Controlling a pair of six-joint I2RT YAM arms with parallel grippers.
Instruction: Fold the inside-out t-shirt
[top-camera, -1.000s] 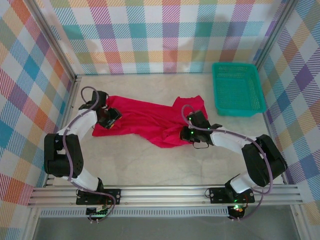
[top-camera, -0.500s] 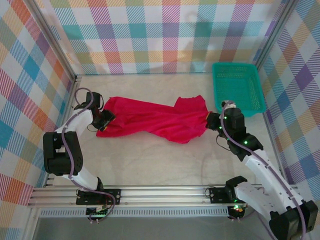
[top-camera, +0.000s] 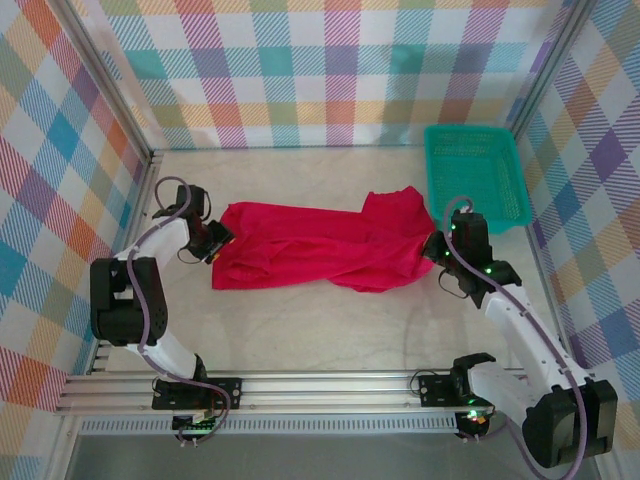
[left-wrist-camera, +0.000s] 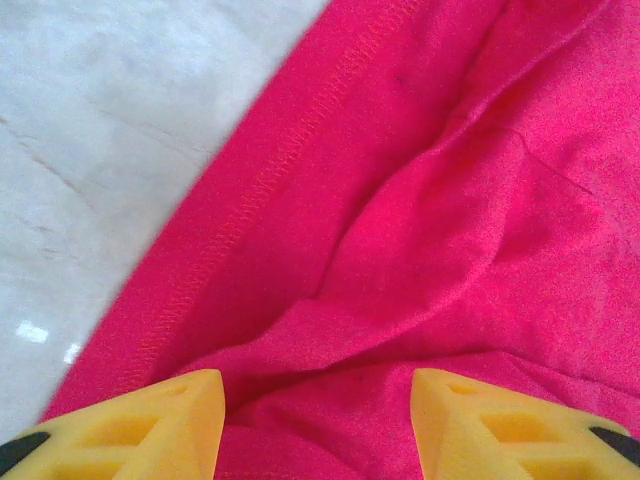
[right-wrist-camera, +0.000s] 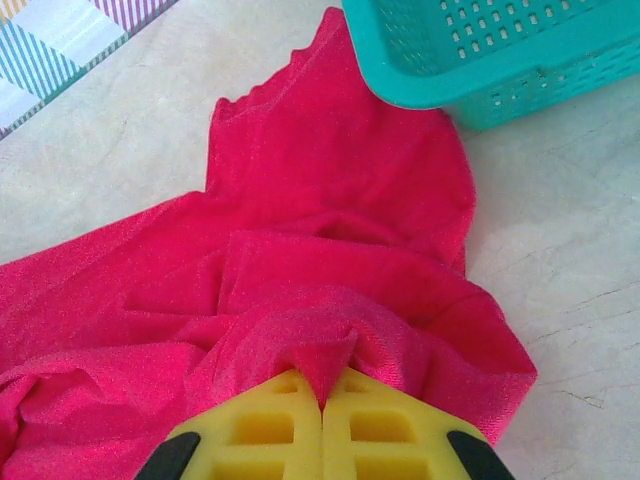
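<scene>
Top external view, item one: shirt (top-camera: 320, 245), bright red. It lies on the table (top-camera: 330, 330) as a long crumpled band between our two arms. Its right end sits just beside the near corner of the teal basket (top-camera: 478, 180); we cannot tell whether they touch.

Item two: left fingers (left-wrist-camera: 150, 425). They stand apart over the shirt's left end, gripping nothing. Cloth lies slack between and beneath them, and a stitched hem runs diagonally beside bare table.

Item three: right fingers (right-wrist-camera: 320, 430). They are closed tight on a small pucker of the shirt's right end, and folds radiate from the pinch.

Handling, as we judge it:
- Weight: light; one pinch should shift the whole garment.
- Stiffness: none. The cloth is limp, so it bunches and drapes wherever it is unsupported, and any lifted part will sag.
- Surface: the cloth looks likely to slide easily on the smooth table, so dragging should spread it, though loose layers may ride along.
- Fragility: low, with little risk beyond snagging.
- Thickness: thin, so the fingers must close fully to keep hold.

Where to take hold, as we judge it: the hem and its corners, or the shoulder seams, where the doubled stitched edge gives more to bite. A mid-panel pucker like the present right-hand pinch gives poor control of the outline. Two holds well apart on one edge should keep it taut for folding.
</scene>
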